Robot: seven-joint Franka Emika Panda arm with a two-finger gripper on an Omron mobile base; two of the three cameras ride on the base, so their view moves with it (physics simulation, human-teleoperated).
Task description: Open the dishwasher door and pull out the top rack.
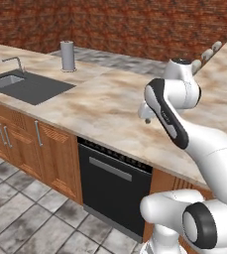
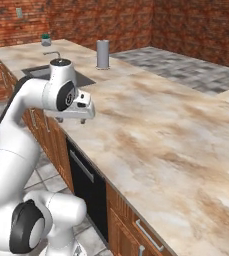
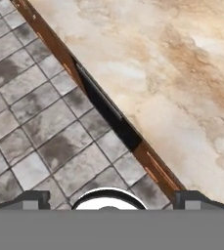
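Observation:
The dishwasher door (image 1: 116, 191) is a flat black panel under the marble counter, standing shut, with a grey bar handle (image 1: 110, 168) below its dark control strip. From the right it appears edge-on as the dishwasher door (image 2: 88, 185). The hand view looks down on it as a dark strip, the dishwasher door (image 3: 108, 114), at the counter's edge. My gripper (image 1: 146, 119) hangs above the counter edge over the dishwasher, pointing down, open and empty, well above the handle. The gripper (image 2: 72, 120) is apart from everything; its fingertips (image 3: 33, 200) stand wide. The top rack is hidden behind the shut door.
Brown wooden cabinet doors (image 1: 53, 154) flank the dishwasher on both sides. A sink (image 1: 28, 87) with a faucet lies to the left in the counter, and a grey cylinder (image 1: 67, 55) stands behind it. Grey tiled floor (image 1: 30, 213) spreads in front.

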